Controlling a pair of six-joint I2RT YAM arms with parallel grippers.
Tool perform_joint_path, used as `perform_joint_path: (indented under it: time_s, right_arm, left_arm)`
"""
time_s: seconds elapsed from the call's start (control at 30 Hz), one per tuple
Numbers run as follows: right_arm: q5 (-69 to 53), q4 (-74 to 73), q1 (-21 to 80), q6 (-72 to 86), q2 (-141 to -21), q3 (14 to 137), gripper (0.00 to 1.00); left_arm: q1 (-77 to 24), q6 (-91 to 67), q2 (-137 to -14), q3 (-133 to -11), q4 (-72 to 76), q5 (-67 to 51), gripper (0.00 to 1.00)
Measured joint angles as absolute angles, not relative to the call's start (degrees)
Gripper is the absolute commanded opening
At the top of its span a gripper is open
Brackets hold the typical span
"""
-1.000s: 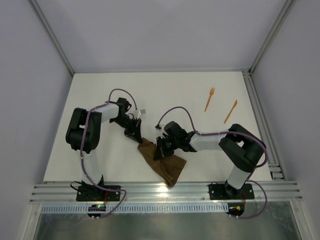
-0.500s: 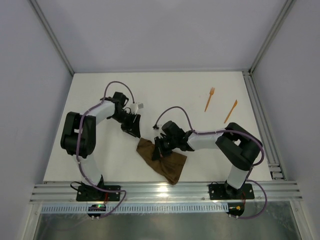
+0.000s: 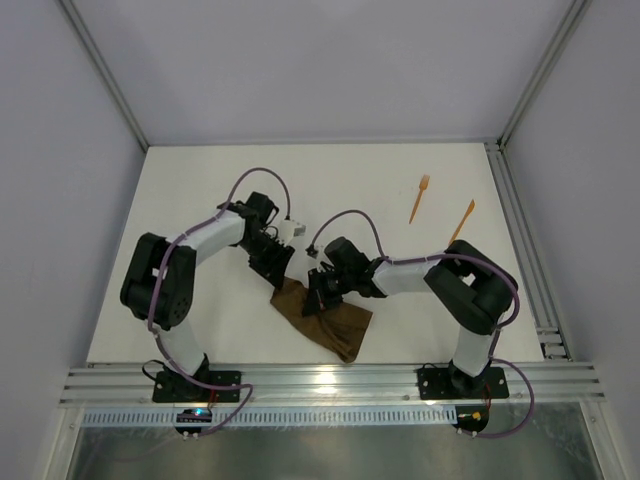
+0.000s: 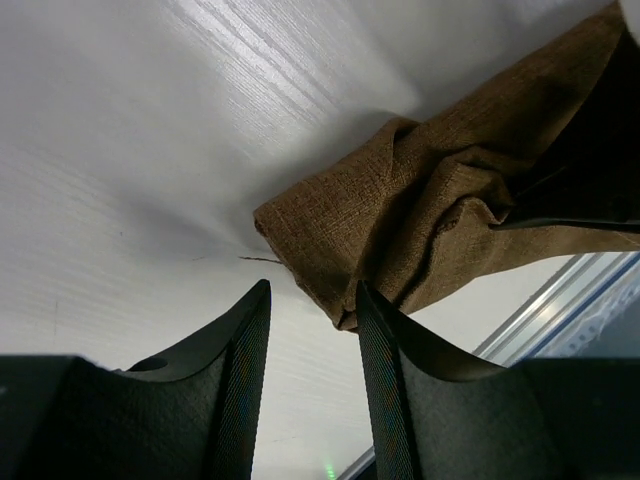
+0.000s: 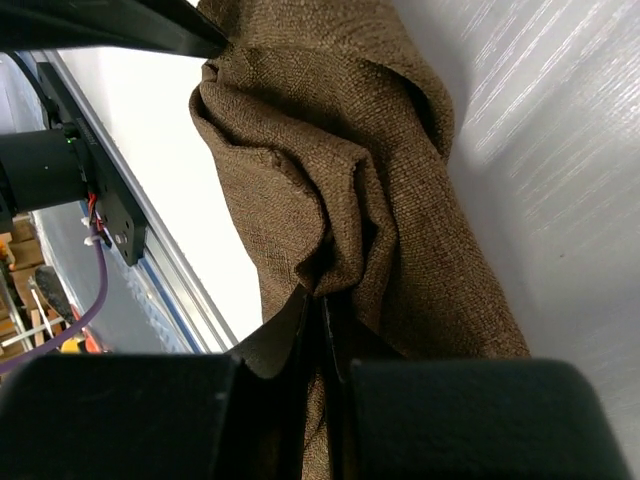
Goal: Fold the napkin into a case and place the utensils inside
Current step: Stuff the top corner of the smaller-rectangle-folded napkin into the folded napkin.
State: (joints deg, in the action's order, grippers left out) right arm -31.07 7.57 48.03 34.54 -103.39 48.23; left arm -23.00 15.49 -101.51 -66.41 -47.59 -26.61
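Observation:
The dark brown napkin [image 3: 325, 318] lies crumpled in a loose bundle between the two arms, not folded into a case. My left gripper [image 3: 281, 272] stands open just behind the cloth's far-left corner; in the left wrist view its fingers [image 4: 312, 305] straddle bare table, with the napkin [image 4: 420, 220] just past the tips. My right gripper [image 3: 317, 297] is shut on a raised fold of the napkin [image 5: 330, 150], which is pinched at the tips [image 5: 322, 300]. The utensils, an orange fork [image 3: 419, 198] and a pointed orange piece [image 3: 461, 222], lie apart at the far right.
Aluminium rails [image 3: 330, 385] run along the near edge and a rail [image 3: 522, 250] along the right side. Grey walls close in the white table [image 3: 330, 190]. The left arm's dark finger [image 5: 110, 25] shows at the top of the right wrist view.
My left gripper has opened and let go of the napkin's corner, turning but staying close to the same place. The right gripper has edged left with its fold of cloth.

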Motion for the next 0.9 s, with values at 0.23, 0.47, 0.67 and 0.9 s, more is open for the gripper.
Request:
perform_joint_path:
  time_s: [0.23, 0.47, 0.67, 0.9]
  right_arm:
    - [-31.31, 9.56, 47.22, 36.29, -103.68, 47.97, 0.12]
    - [-30.94, 10.24, 47.0, 37.3, -103.68, 47.97, 0.19]
    - [-29.47, 10.57, 46.59, 38.79, -103.68, 47.97, 0.29]
    - [-26.04, 11.55, 46.3, 40.82, -103.46, 47.97, 0.28]
  left_arm:
    - [-26.7, 15.46, -100.49, -63.16, -43.64, -18.33, 0.38]
    - [-26.89, 15.2, -99.74, -62.54, -40.32, -15.18, 0.41]
    - [-27.11, 13.69, -97.54, -62.15, -37.89, -13.69, 0.4]
    - [-27.16, 11.97, -97.32, -62.15, -35.68, -13.3, 0.14]
